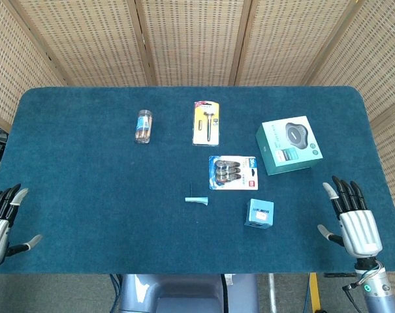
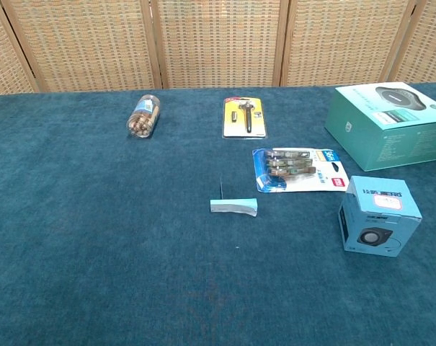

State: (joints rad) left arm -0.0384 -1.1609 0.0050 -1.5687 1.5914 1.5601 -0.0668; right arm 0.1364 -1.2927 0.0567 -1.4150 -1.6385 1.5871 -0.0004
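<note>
Two robot hands hover at the near corners of a blue-carpeted table (image 1: 86,163), both with fingers spread apart and holding nothing. Taking the small blue cube box (image 1: 259,213) as the landmark: the right hand (image 1: 351,216) is to the box's right, near the table's right edge, palm down with fingers pointing toward the far side; the box is the thing nearest to it, lying toward the robot's left from that hand, with bare carpet between them. The left hand (image 1: 1,218) is far to the box's left, at the opposite near corner, well apart from every object, so the right hand is clearly the nearer one. The cube box stands upright with a round speaker picture on its near face, seen in the chest view (image 2: 379,215). Just beyond the box, toward the far side and slightly left, lies one flat blister pack of small dark items (image 1: 233,172). Left of the box lies one small pale blue strip with a thin dark stem (image 1: 197,199), its long axis running left to right. Beyond and right of the box sits one larger teal carton (image 1: 289,145). Farther beyond the box lies one yellow-backed card holding a dark tool (image 1: 206,122), its long axis running away from the robot. Farthest left is one small clear bottle (image 1: 143,126), lying on its side.
</note>
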